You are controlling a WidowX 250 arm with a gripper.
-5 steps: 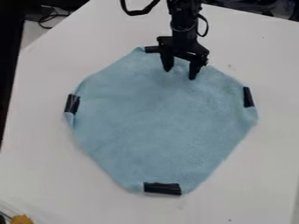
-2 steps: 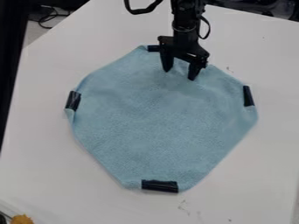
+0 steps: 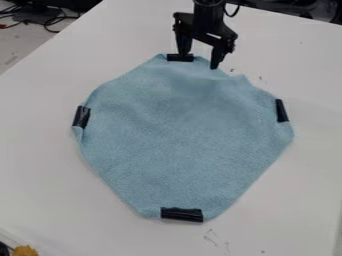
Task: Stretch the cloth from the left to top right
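Four black strips (image 3: 182,214) sit along the edges of the blue cloth (image 3: 180,130) on the worktop (image 3: 40,170), the tool (image 3: 198,61) spread wide at the cloth's top edge.

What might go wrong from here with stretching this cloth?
The pincer stands open at the cloth's top edge, one tip right by the top black strip: closing there might catch the strip instead of fabric. The cloth's upper-right edge is uneven, so a pull could bunch it rather than smooth it.
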